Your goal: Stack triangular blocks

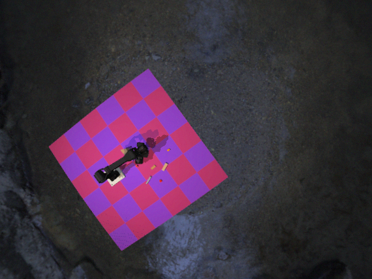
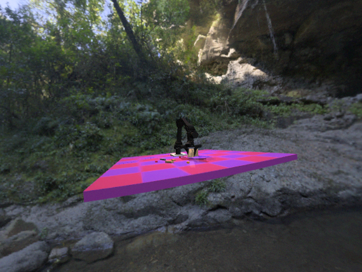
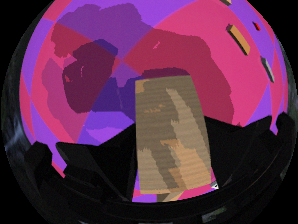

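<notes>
A wooden triangular block (image 3: 172, 115) (image 2: 191, 152) is between my fingers, its flat rectangular face toward the wrist camera. My gripper (image 3: 168, 121) is shut on it, one black finger against each side. The gripper is low over the table; whether the block touches the table I cannot tell. The other triangular block (image 1: 124, 151) lies beside the forearm in the top view; a sliver of wood below the held block in the wrist view appears to be part of it. The sloped faces are not clearly visible. In the top view the arm hides the held block.
On the checkered table (image 1: 148, 78) (image 2: 127, 178) lie a tan block (image 1: 165, 166), a smaller orange-tan block (image 1: 153, 167) (image 3: 238, 40), a grey bar (image 1: 149, 179) (image 3: 268, 69), a red piece (image 1: 160, 180), another red piece (image 1: 137, 165) and an orange piece (image 1: 168, 150). The white base plate (image 1: 113, 182) is behind.
</notes>
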